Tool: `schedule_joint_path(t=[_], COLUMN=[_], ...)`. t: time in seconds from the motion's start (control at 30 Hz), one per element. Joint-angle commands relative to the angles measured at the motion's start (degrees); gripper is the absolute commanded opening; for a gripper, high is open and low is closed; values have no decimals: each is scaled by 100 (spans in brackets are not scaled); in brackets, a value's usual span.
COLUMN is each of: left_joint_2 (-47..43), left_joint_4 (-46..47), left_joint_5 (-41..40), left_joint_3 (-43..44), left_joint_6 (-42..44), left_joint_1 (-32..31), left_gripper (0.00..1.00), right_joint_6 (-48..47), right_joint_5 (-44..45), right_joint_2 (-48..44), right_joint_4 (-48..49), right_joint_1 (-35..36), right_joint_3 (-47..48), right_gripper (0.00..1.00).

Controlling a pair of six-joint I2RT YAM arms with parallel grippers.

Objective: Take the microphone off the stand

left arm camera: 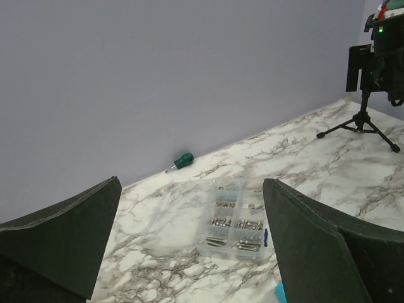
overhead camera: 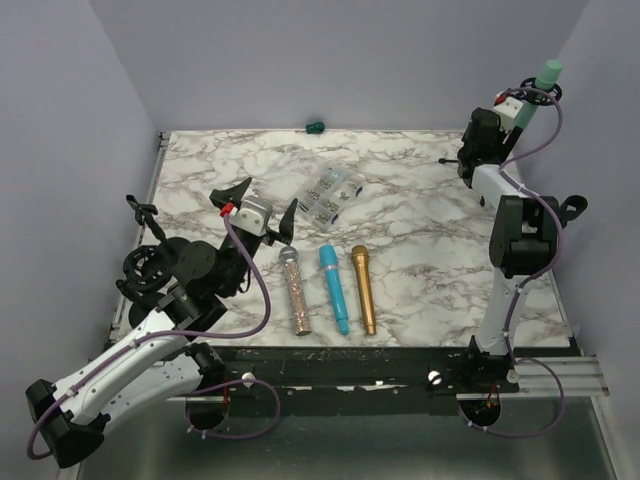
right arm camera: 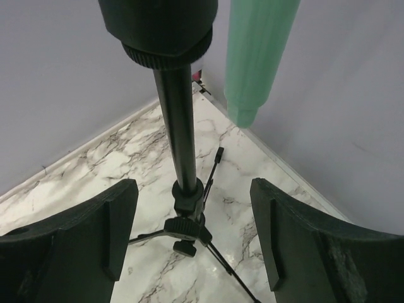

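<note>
Four microphones are in this room, and only one matters. The green microphone (overhead camera: 548, 75) is at the upper right of the overhead view, high above the surface (overhead camera: 420, 250). It seems to sit in the clip on top of the stand (right arm camera: 183, 151), with its tail hanging beside the black pole. I think it is held tilted this way so that a gripper can reach the handle from below.

The right arm (overhead camera: 520, 240) is raised to that corner for this reason. In its own camera the right jaws are apart, one at each lower side of the frame. They hold nothing, and the microphone is above them, not touched.

The left arm (overhead camera: 150, 350) waits at the lower left with the left jaws wide and empty, probably to stay out of the way.

The other three lie side by side in the lower middle: a glitter microphone (overhead camera: 298, 290), a blue microphone (overhead camera: 334, 288) and a gold microphone (overhead camera: 363, 288). I also count one stand, one clear box (overhead camera: 332, 193) of small parts and one screwdriver (overhead camera: 315, 127) at the far wall.
</note>
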Motion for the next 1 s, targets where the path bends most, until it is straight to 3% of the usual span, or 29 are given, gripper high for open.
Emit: schedule_joint_path(t=[0.0,0.23,0.77,0.97], left_joint_2=[34,87,175,140], left_joint_4=[127,132,122,114], left_joint_5=[107,125,177,169], left_joint_3=[42,51,69,69], left_joint_6=[4,-11,-58,-58], left_joint_1=[-18,-16,-21,-23], left_gripper=[99,98,98,99], right_joint_6=[-515,-1064,-978,-1225], right_joint_5=[358,308,-12,50], right_joint_2=[242,626,626,358], right_joint_4=[648,926,877,1352], right_joint_1=[1,0,91,472], right_joint_3=[318,665,534,-4], right_gripper=[78,70,29,26])
